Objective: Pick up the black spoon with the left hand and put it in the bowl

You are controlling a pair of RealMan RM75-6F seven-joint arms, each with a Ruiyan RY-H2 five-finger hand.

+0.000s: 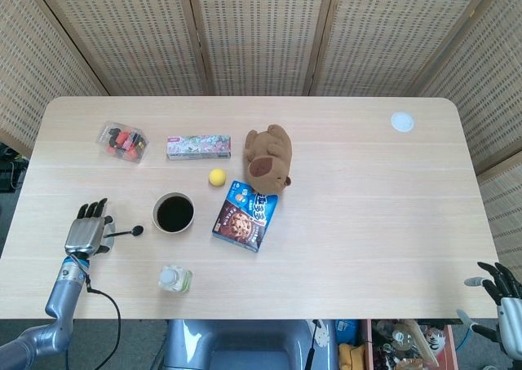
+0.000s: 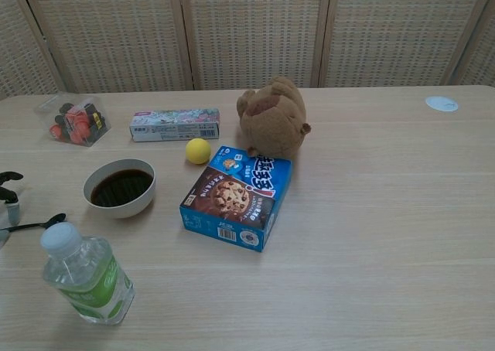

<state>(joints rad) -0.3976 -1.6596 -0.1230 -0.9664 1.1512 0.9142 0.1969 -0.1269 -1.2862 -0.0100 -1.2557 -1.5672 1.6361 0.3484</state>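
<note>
The black spoon (image 1: 126, 232) lies flat on the table just left of the white bowl (image 1: 174, 213), which holds dark liquid; its head points toward the bowl. My left hand (image 1: 87, 230) sits at the spoon's handle end with fingers stretched out and apart, nothing lifted. In the chest view only some fingertips of the left hand (image 2: 6, 192) show at the left edge, above the spoon (image 2: 35, 224) and left of the bowl (image 2: 120, 187). Far away, my right hand (image 1: 499, 292) hangs off the table's near right corner, fingers spread and empty.
A water bottle (image 1: 174, 279) stands near the front edge below the bowl. Right of the bowl lie a blue cookie box (image 1: 245, 216), a yellow ball (image 1: 216, 177) and a brown plush toy (image 1: 269, 158). A long box (image 1: 198, 147) and plastic container (image 1: 122, 141) sit further back.
</note>
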